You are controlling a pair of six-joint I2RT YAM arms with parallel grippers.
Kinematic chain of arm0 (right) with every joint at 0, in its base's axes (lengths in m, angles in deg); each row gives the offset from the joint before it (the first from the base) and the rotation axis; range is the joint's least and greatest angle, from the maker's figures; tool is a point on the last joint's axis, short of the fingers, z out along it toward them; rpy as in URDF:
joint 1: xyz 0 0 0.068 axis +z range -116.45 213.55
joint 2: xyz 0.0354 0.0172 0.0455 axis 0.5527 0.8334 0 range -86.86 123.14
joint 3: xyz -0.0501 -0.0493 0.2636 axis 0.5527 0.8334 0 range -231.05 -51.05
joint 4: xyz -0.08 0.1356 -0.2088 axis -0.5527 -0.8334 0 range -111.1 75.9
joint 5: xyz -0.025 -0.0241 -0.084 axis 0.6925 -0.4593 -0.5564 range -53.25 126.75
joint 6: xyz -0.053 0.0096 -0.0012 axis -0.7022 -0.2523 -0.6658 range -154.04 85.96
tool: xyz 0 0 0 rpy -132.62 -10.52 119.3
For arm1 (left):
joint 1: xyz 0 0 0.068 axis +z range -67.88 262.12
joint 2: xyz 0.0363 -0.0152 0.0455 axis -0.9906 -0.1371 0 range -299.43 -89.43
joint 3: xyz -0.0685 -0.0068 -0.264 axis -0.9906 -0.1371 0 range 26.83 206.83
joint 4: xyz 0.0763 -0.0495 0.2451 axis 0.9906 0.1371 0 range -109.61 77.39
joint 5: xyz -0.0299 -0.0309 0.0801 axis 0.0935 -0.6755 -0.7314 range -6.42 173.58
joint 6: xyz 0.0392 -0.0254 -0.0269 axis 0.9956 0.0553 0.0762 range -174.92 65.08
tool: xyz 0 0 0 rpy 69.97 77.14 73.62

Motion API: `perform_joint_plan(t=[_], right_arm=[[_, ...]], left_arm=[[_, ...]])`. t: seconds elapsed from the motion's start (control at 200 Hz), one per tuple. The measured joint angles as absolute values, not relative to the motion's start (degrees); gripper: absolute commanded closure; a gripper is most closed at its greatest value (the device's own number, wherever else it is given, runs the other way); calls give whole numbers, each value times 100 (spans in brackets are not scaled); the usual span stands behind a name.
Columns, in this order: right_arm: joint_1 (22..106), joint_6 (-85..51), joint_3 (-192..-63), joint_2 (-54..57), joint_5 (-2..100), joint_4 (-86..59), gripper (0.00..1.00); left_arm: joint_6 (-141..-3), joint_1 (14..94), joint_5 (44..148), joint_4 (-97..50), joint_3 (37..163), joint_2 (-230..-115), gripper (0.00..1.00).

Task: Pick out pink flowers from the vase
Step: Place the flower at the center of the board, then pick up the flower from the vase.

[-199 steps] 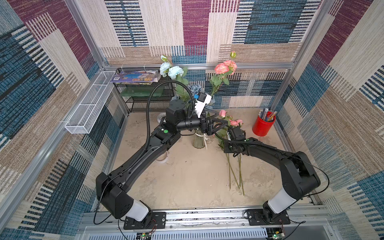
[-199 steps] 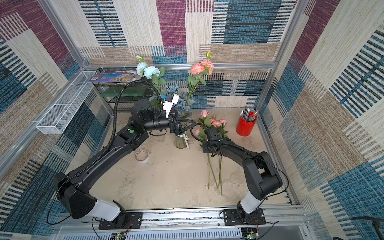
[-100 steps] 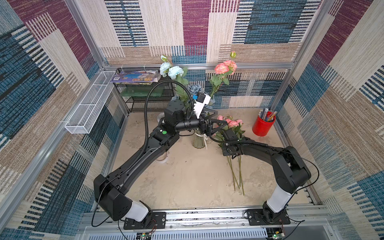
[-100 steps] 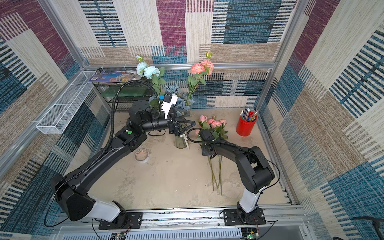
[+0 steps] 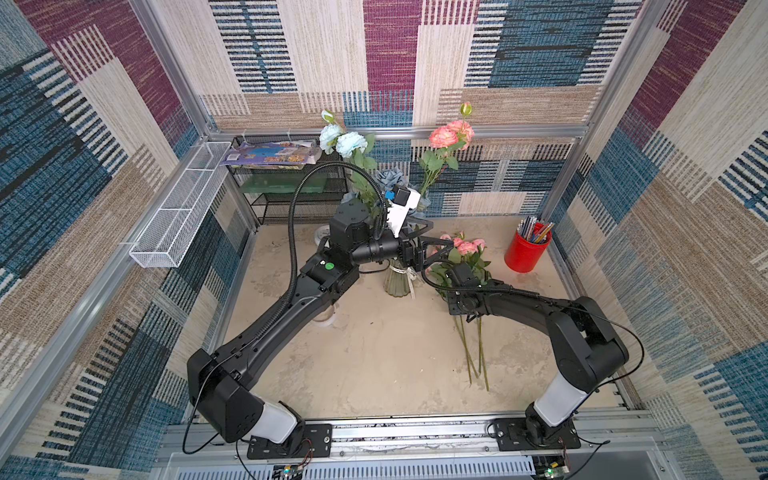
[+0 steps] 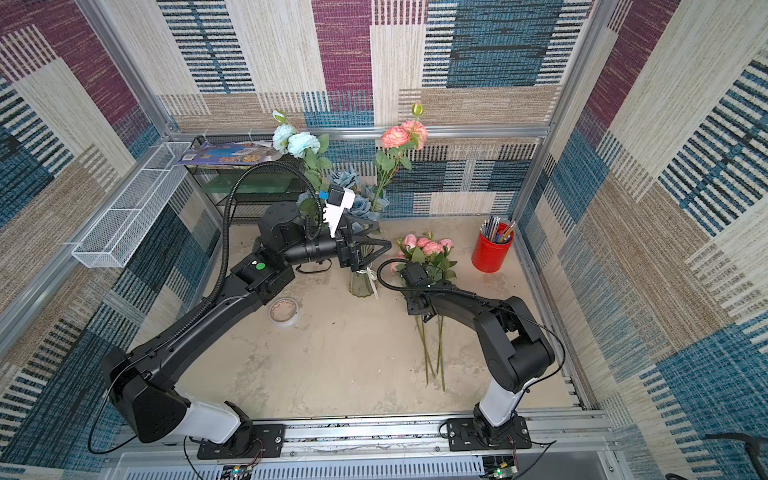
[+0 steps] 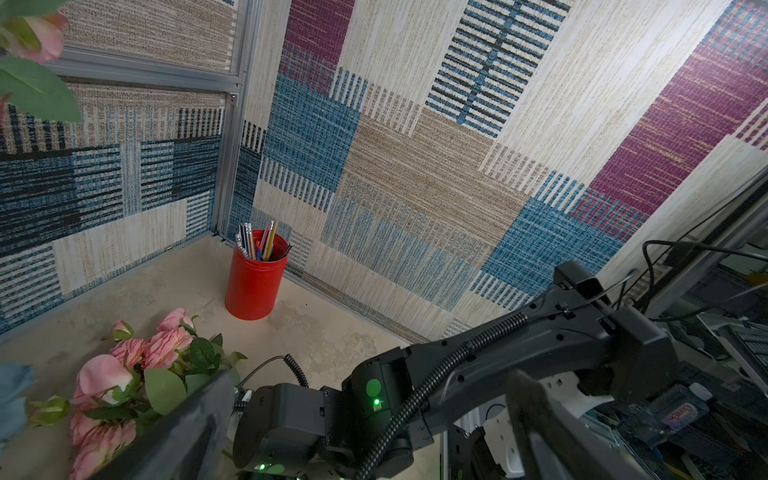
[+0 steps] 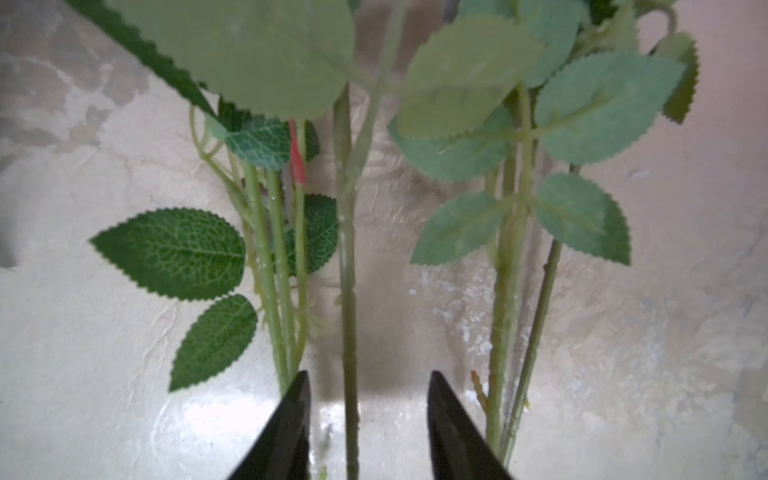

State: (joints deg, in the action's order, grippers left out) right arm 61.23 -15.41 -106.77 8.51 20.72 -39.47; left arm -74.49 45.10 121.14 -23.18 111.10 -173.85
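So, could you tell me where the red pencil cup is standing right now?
In both top views the red pencil cup stands in the far right corner of the floor, just beyond the laid-down pink flowers.

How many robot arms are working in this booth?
2. The left arm reaches over the vase; the right arm lies low over pink flowers on the floor.

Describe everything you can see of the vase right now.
The vase is small, clear greenish ribbed glass, standing upright on the sandy floor near the middle of the cell. Pale twine with a tag hangs at its neck. It holds pale aqua blooms, dusty-blue roses and one tall pink flower. The open left gripper hovers over its neck, hiding the rim; whether they touch is unclear.
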Motion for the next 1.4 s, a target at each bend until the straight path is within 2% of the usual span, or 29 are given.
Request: perform_joint_plan(t=[0.1, 0.23, 0.321, 0.546, 0.636, 0.937, 1.182, 1.402], right_arm=[[6080, -1541, -10395, 384, 2184, -3691, 16], [5994, -1495, -9950, -425, 2378, -3322, 9], [5935, -1434, -9617, -1159, 2468, -3066, 0], [5844, -1285, -8865, -2729, 2752, -2533, 2], [5789, -1244, -8678, -3122, 2776, -2437, 3], [5745, -1152, -8356, -3363, 3119, -2275, 2], [5730, -1132, -8326, -3374, 3246, -2253, 2], [5721, -1132, -8310, -3360, 3336, -2251, 1]], left_arm=[[-7388, 4359, 11749, -2316, 11095, -17370, 0], [-7065, 3984, 11205, -2126, 11414, -17527, 0], [-6756, 3726, 10656, -1979, 11844, -17790, 0], [-5935, 3448, 8652, -1363, 13368, -18917, 4], [-5626, 3450, 7887, -906, 14233, -19483, 11], [-4774, 3439, 6344, 572, 17031, -21173, 26], [-4722, 3584, 5951, 1153, 17173, -21405, 32], [-4929, 3885, 6005, 1203, 16972, -21475, 44]])
